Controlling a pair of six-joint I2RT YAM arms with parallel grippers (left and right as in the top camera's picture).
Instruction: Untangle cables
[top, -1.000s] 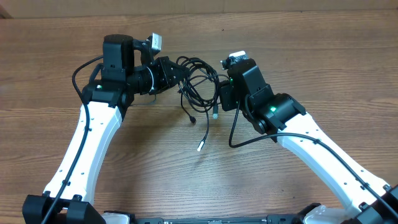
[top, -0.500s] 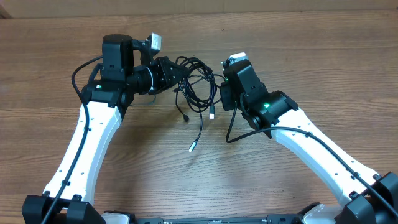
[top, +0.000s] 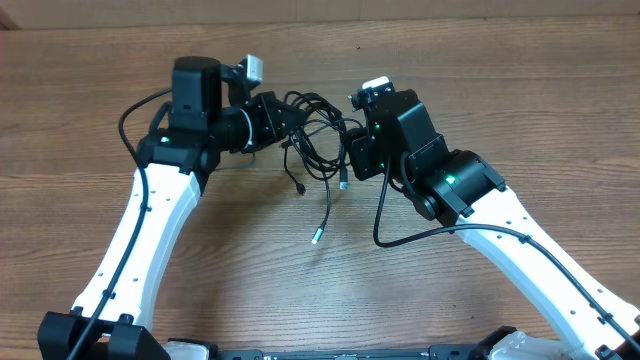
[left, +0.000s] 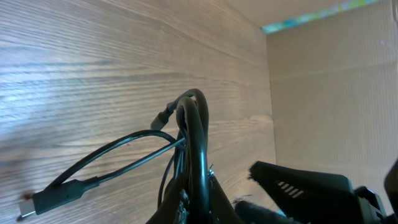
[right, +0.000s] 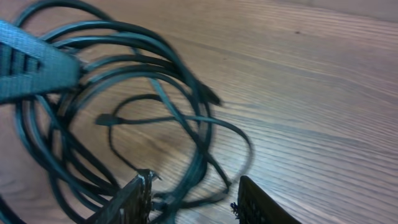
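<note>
The cables hang above the wooden table at far centre. Your left gripper (top: 290, 115) is clamped on them; your right gripper (top: 347, 152) stands apart around strands. One loose end (top: 326, 205) runs toward near side, plug (top: 317, 238) pointing near-left.

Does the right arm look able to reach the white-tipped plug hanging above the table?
Likely yes: the white-tipped plug hangs uncovered near the right end effector, though cables sit between its fingers.

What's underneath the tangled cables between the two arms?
Only bare wooden table shows through the loops of the cables. Where the left gripper and right gripper meet the bundle, they cover whatever lies beneath.
</note>
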